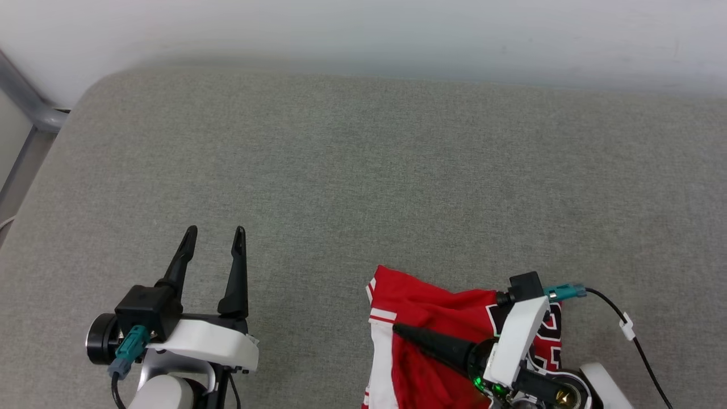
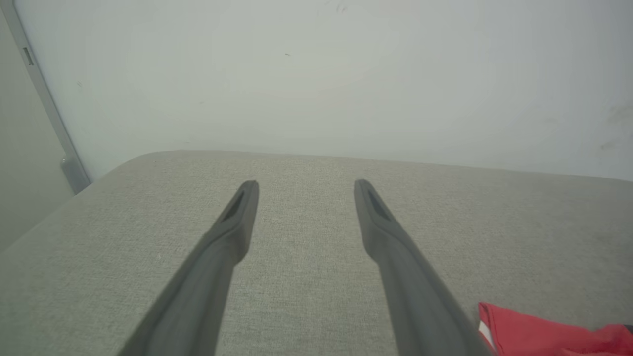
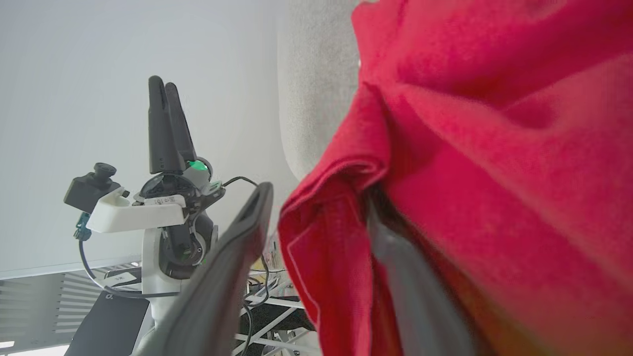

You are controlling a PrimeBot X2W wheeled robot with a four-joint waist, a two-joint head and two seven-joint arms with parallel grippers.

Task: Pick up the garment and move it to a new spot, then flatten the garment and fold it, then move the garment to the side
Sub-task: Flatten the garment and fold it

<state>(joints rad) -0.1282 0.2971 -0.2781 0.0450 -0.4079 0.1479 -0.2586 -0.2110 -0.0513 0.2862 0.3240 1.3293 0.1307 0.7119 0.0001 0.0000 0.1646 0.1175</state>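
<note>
The right tool [image 3: 319,207] is seen spread astride a bunched fold of the garment [image 1: 420,307], the left tool [image 1: 216,233] splayed and empty; the fold is being let go, and the jaws should next be drawn clear of it.

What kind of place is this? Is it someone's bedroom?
Probably a robot test room, not a bedroom: a gray fabric pad sits against a bare white wall, with a metal frame and loose cables beyond its edge.
</note>
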